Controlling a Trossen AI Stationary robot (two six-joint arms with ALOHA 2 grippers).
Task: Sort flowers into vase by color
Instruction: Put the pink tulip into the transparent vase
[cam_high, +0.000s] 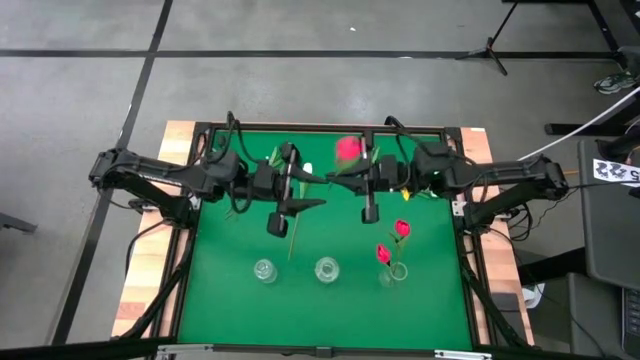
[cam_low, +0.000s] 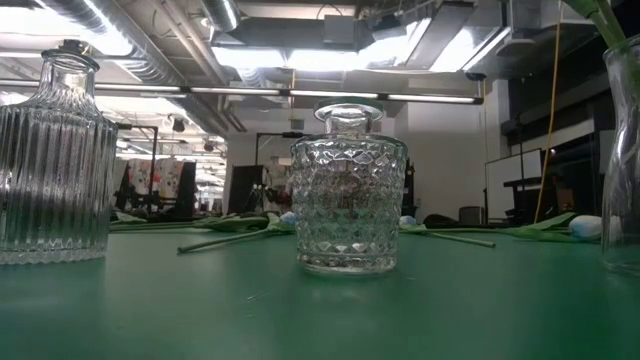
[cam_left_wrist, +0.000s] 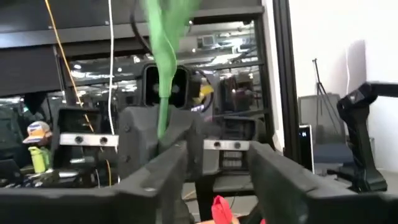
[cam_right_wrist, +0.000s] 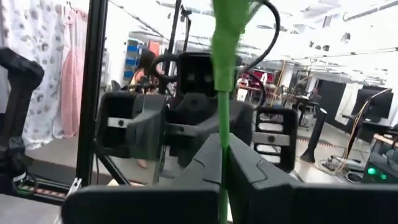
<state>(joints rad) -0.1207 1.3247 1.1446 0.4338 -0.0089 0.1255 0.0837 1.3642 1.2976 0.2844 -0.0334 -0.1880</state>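
Right gripper (cam_right_wrist: 221, 180) fingers pinched tight on the green stem (cam_right_wrist: 221, 81) of a red-pink tulip (cam_high: 348, 150), held above the middle of the green bench (cam_high: 230, 300) at its far side. Left gripper (cam_left_wrist: 214, 174) facing it close by, fingers (cam_left_wrist: 155, 180) parted, a green stem running past them, contact not clear. Three glass vases in a row near the front edge: a ribbed one (cam_high: 264, 270), a diamond-cut one (cam_high: 326, 269), and a right-hand one (cam_high: 393, 272) holding two red-pink tulips (cam_high: 401, 229). More stems (cam_low: 235, 237) lying flat behind the vases.
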